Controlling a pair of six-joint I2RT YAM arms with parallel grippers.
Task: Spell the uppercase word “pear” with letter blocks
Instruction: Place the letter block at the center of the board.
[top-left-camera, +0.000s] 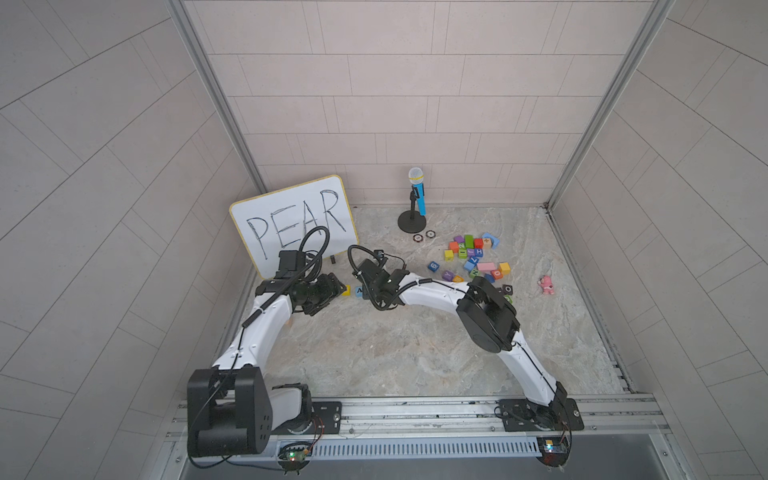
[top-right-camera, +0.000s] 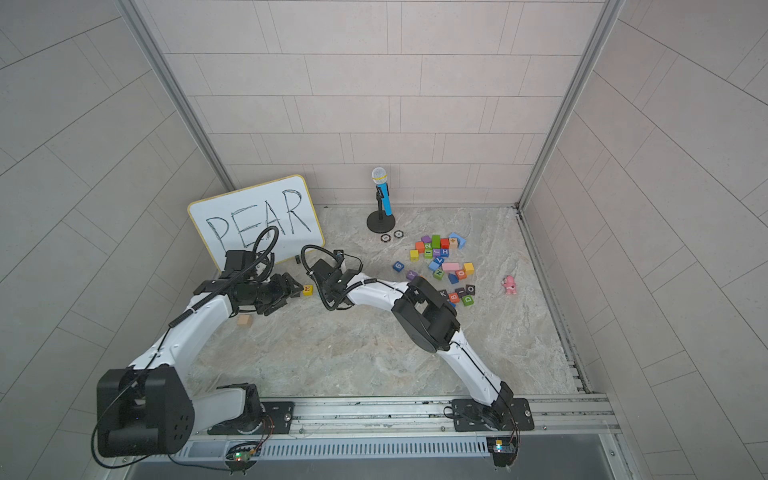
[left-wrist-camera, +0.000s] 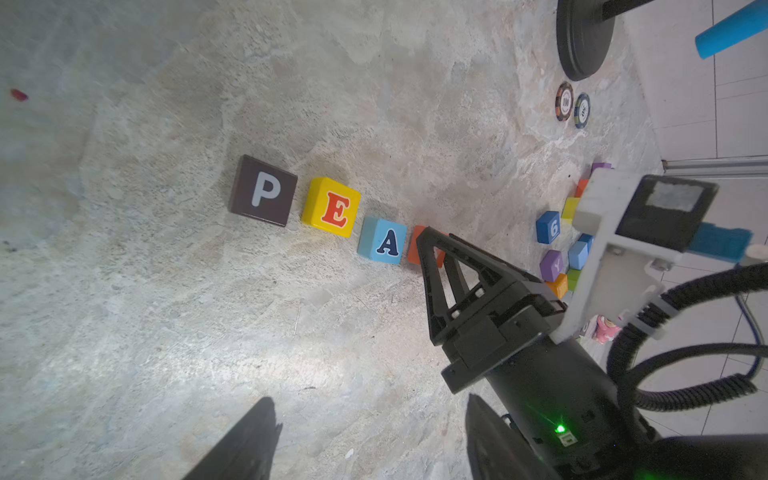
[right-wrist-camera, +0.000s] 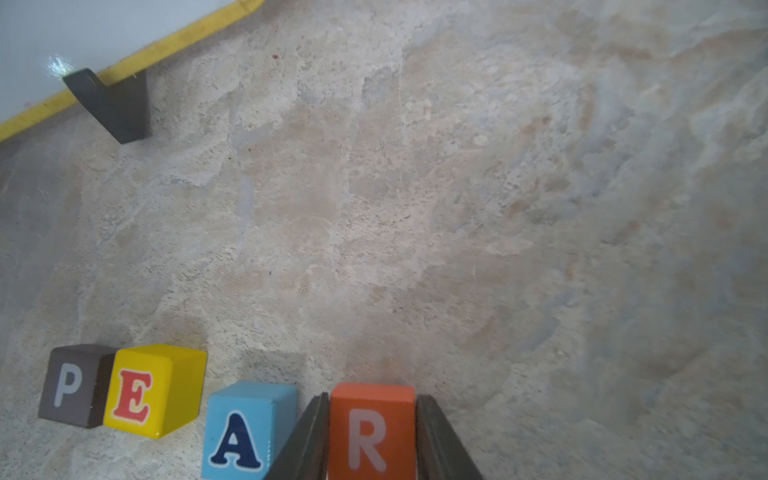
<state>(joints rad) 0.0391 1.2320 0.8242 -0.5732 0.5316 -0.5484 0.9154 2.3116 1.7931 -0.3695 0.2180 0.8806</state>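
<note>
The four letter blocks (right-wrist-camera: 158, 390) stand in one row on the surface (top-left-camera: 395, 345), in front of the whiteboard (top-left-camera: 293, 222) that bears the handwritten word PEAR. Order along the row: dark purple P block (left-wrist-camera: 263, 190), yellow E block (left-wrist-camera: 331, 206), blue A block (left-wrist-camera: 383, 245), orange-red R block (right-wrist-camera: 372, 432), each with its letter facing up. The P block and E block sit just beside each other; the A block sits slightly out of line with the E block, a narrow gap between them. The right tool (right-wrist-camera: 372, 397) pinches the R block: one finger presses each side face, and one of these fingers occupies the gap between the A block and the R block. Whether the R block rests on the surface cannot be determined. The left tool (left-wrist-camera: 370, 397) is positioned near the P end of the row, its fingers spread with nothing between them. A loose pile of coloured blocks (top-left-camera: 473, 257) lies on the right arm's side, well apart from the row, with a blue block marked 6 (left-wrist-camera: 548, 227) between pile and row. A toy microphone (top-left-camera: 417, 191), two round chips (top-left-camera: 424, 236) and a pink figure (top-left-camera: 547, 285) also stand on the surface
</note>
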